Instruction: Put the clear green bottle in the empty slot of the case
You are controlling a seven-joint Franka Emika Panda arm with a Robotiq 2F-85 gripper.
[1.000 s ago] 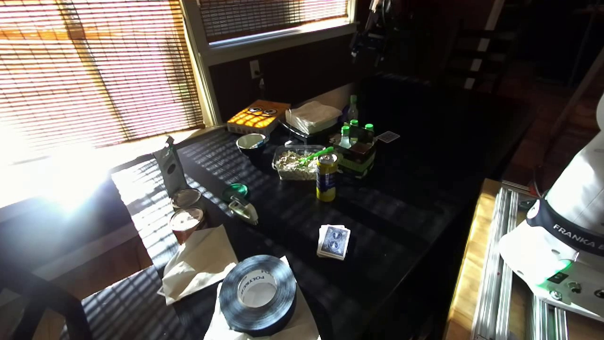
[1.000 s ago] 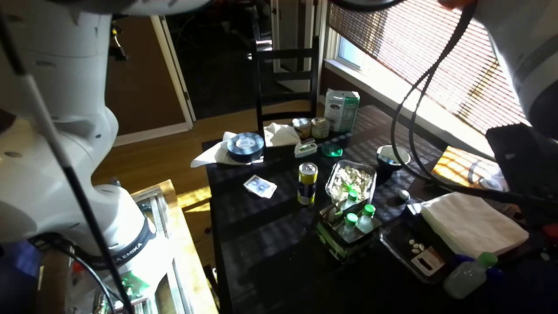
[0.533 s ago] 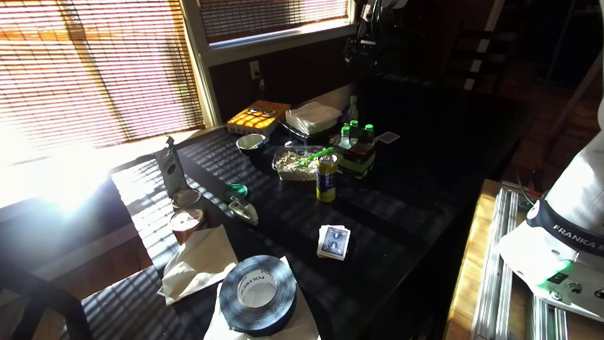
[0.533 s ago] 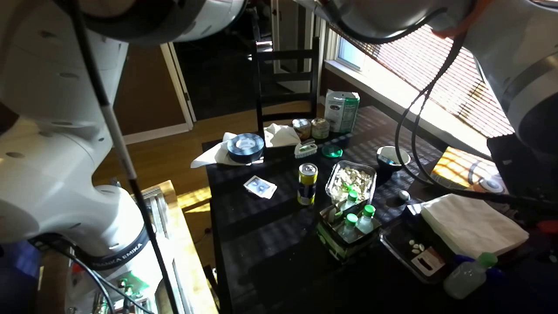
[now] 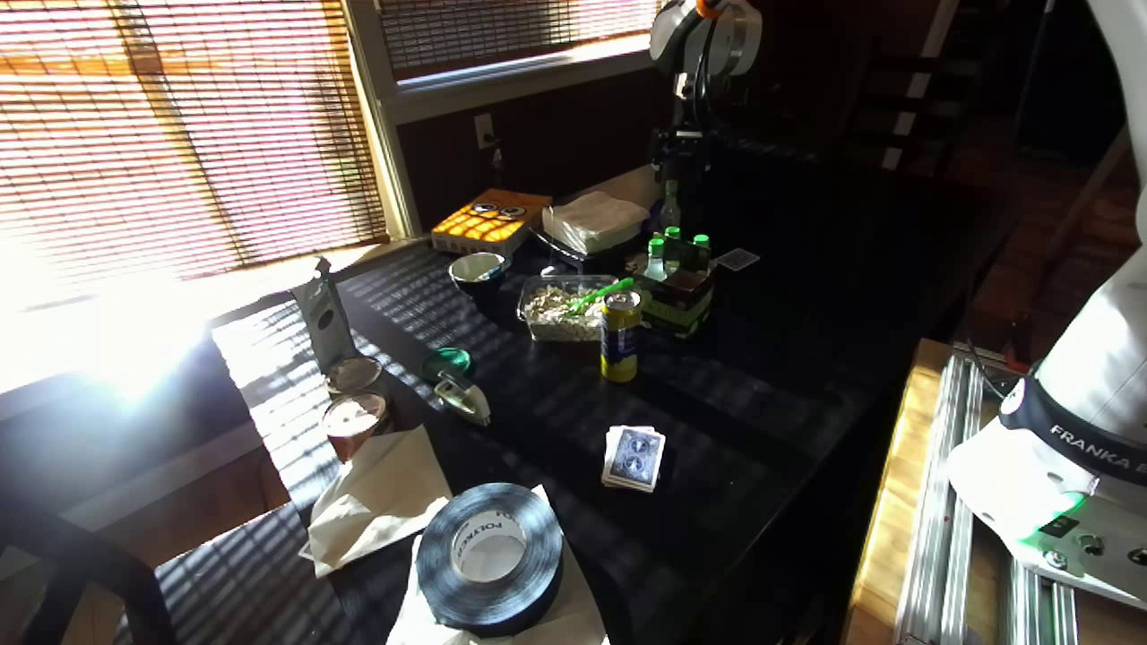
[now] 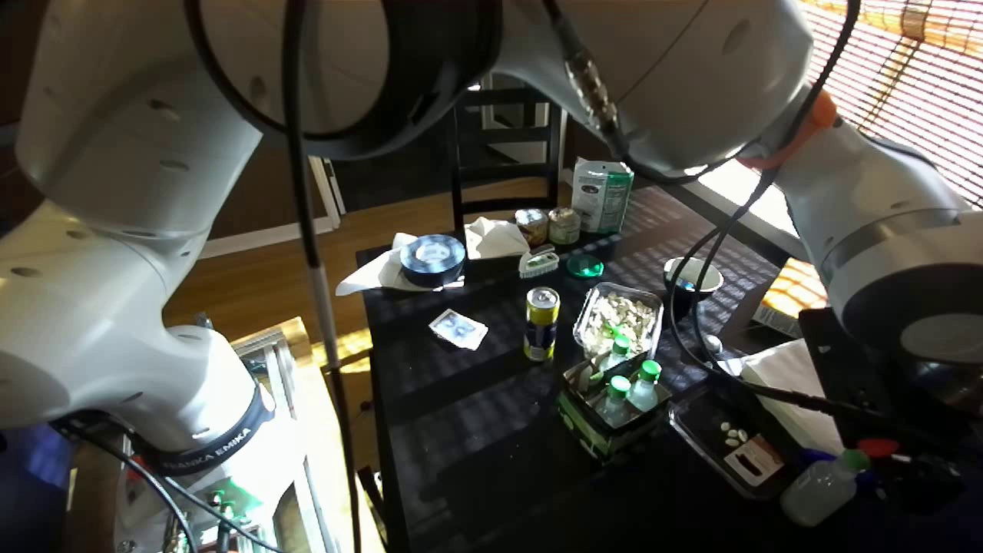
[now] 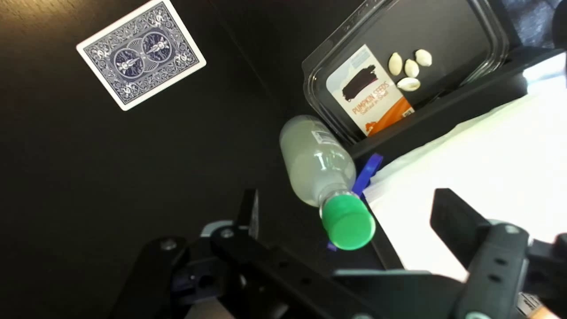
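Note:
The clear green bottle stands upright on the dark table with a green cap; it also shows in both exterior views. My gripper is open and empty above it, its fingers spread to either side of the green cap in the wrist view, apart from it. In an exterior view the gripper hangs pointing down just over the bottle. The case, also in the other view, is a low dark carrier with three green-capped bottles and one open slot. It is outside the wrist view.
A clear plastic tray with pumpkin seeds, a white napkin stack and a blue strip lie right beside the bottle. A playing card lies nearby. A clear food container and a yellow can stand beside the case.
The arm has reached further out and the gripper has come down from high up to just above the bottle. The bottle and the case have not moved.

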